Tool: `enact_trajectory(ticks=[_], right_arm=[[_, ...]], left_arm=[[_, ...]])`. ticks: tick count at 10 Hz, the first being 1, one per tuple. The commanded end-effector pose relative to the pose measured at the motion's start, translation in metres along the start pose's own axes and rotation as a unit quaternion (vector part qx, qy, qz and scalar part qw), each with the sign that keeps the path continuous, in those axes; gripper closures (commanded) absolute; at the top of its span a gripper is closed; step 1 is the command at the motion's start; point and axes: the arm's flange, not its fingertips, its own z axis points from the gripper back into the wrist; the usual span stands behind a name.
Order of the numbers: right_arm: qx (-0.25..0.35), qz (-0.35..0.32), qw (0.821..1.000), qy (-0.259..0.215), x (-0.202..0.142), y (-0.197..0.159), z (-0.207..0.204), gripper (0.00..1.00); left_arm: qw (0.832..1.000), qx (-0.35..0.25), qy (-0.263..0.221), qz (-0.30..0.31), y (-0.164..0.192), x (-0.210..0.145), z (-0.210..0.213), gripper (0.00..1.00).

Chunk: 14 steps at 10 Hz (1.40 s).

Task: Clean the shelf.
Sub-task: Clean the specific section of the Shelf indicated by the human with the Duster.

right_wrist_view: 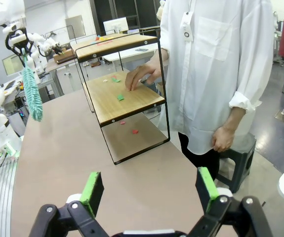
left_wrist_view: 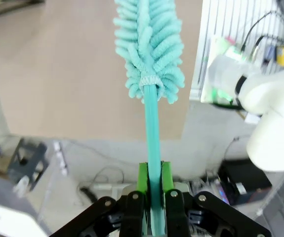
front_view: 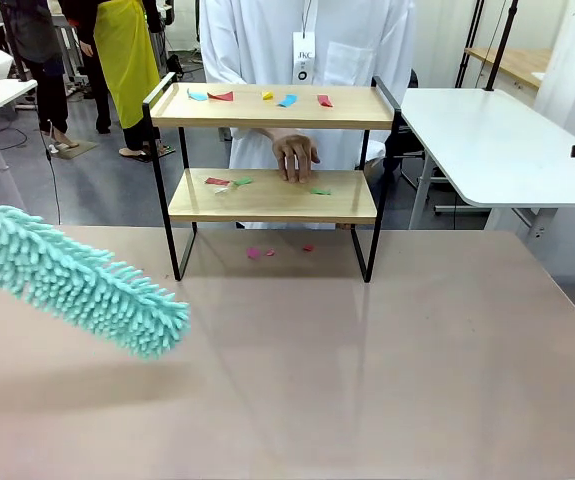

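The left pincer (left_wrist_view: 154, 170) is clamped on the handle of the duster (front_view: 87, 285), which hangs in front of the shelf and off its left end, tip angled down. The right pincer (right_wrist_view: 150, 185) gapes wide and holds nothing, well off the shelf's right end. The desk (front_view: 387, 380) in front of the shelf is bare, so there is free room to swing.

The shelf (front_view: 267, 208) stands across from both pincers, with scraps (front_view: 287, 100) on both boards and beneath it. Its raised end rails would likely trap debris, so sweep along each board and out over the open front edge. Level the head to slip between the boards. A hand (front_view: 295, 155) rests on the lower board from behind the shelf, so keep clear of it.
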Motion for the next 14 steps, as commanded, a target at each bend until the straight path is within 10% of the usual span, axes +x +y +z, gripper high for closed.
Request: enact_trajectory(ticks=[1, 5, 10, 14], right_arm=[[0.001, 0.003, 1.0, 0.002, 0.003, 0.001, -0.001, 0.0], [0.001, 0.003, 1.0, 0.002, 0.003, 0.001, -0.001, 0.0], [0.001, 0.003, 1.0, 0.002, 0.003, 0.001, -0.001, 0.0], [0.001, 0.003, 1.0, 0.002, 0.003, 0.001, -0.001, 0.0]], left_arm=[[0.995, -0.027, -0.093, -0.019, -0.01, -0.005, -0.008, 0.87], [0.963, -0.084, -0.234, 0.101, -0.049, 0.063, -0.027, 0.87], [0.856, -0.047, -0.399, 0.326, -0.068, 0.166, -0.065, 0.87], [0.865, -0.073, -0.373, 0.327, -0.063, 0.148, -0.056, 0.87]])
